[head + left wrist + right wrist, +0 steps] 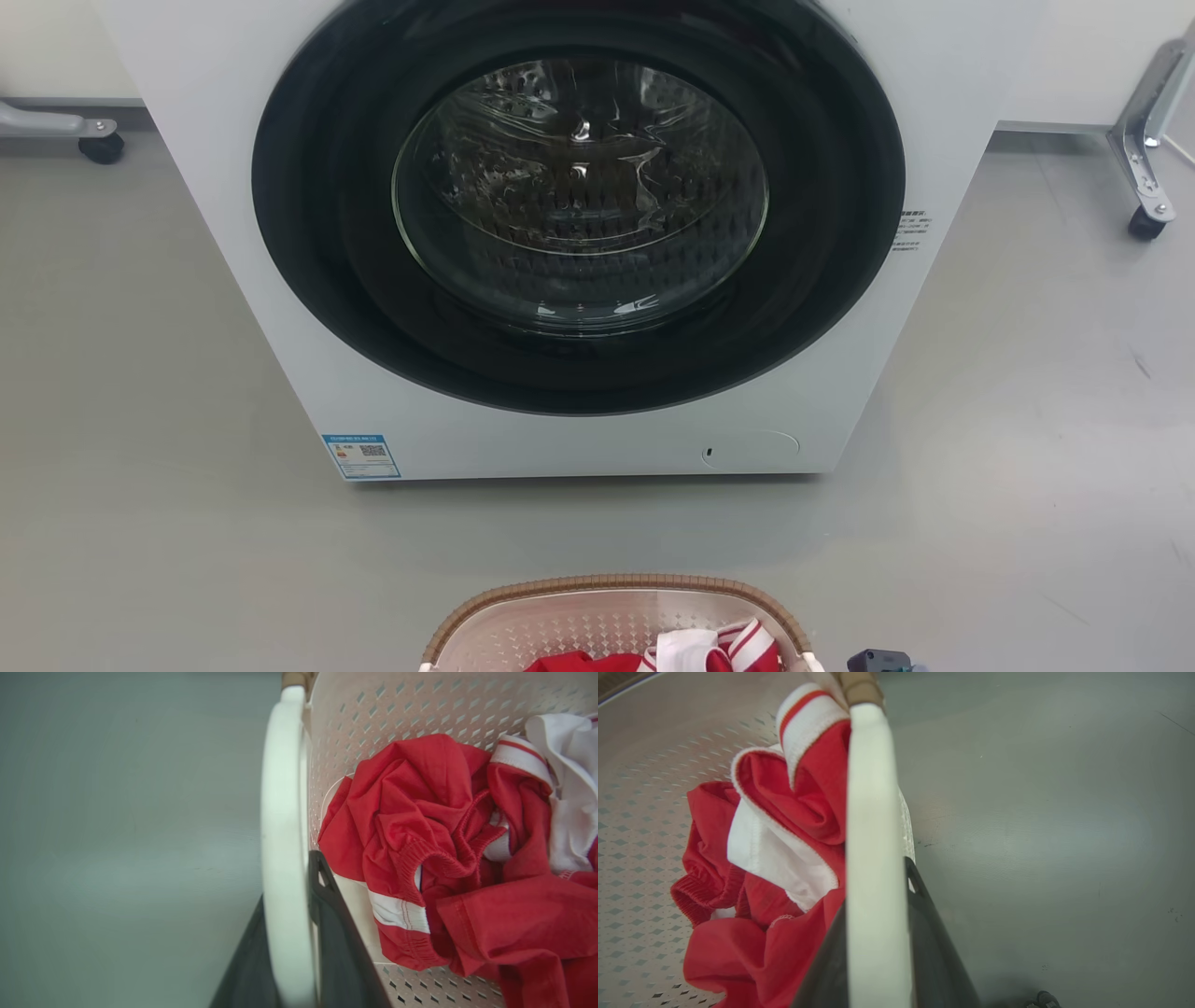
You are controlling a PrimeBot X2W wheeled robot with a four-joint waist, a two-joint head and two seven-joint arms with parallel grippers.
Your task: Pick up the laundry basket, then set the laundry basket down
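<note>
The laundry basket (616, 588), cream and perforated with a brown woven-look rim, sits at the bottom edge of the head view, in front of the washing machine. Red and white clothes (420, 812) lie crumpled inside it. In the left wrist view my left gripper (289, 882) is shut on a white side handle (282, 788), one dark finger on each side. In the right wrist view my right gripper (875, 886) is shut the same way on the other white handle (871, 788), with the clothes (798, 807) to its left. Whether the basket rests on the floor, I cannot tell.
A white front-loading washing machine (597, 439) with its round door shut stands just beyond the basket. Grey floor (1027, 420) spreads to both sides. Metal legs on castors stand at the far left (101, 147) and the far right (1144, 222).
</note>
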